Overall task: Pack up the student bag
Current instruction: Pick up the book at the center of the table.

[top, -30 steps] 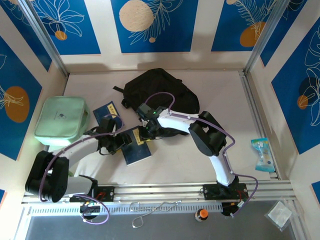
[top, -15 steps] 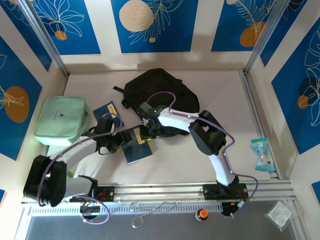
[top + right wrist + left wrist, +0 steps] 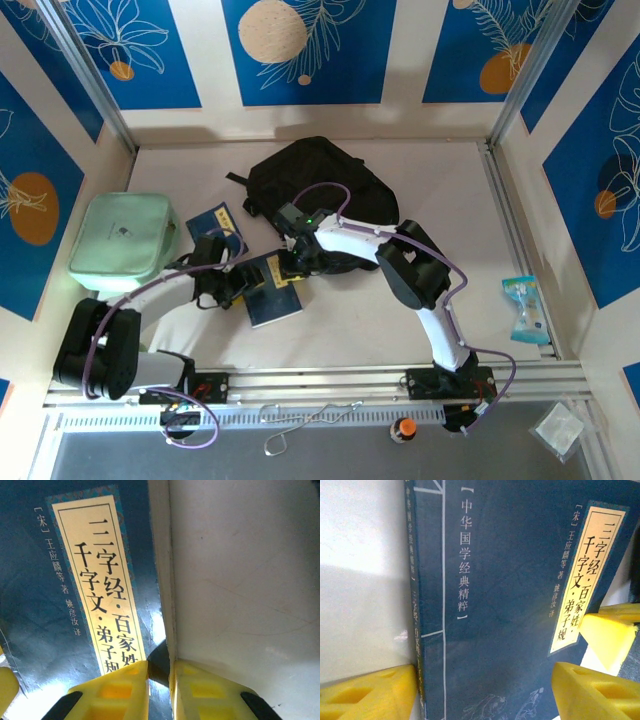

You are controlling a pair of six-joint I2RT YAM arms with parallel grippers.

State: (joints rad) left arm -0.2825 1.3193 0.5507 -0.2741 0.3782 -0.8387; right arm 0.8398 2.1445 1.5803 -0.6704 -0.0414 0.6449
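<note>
Case [image 3: 122, 240] in mint green lies leftmost on the desk [image 3: 400, 330]; left claw [image 3: 485, 690] — fingers apart — straddles the blue book [image 3: 272, 292], right claw [image 3: 160, 680] clamps its edge; student bag [image 3: 320, 180] lies just behind, rear centre.

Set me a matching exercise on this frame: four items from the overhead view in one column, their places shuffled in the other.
Items: 1 large black fabric backpack; 2 mint-green rectangular zip case; 3 dark blue softcover book with yellow title strip; 4 small blue-and-white plastic packet.
Places: A left side of the table; B at the table's right edge; C table's far middle; D table centre, on the backpack's near side.
Pairs: 1-C, 2-A, 3-D, 4-B.
</note>
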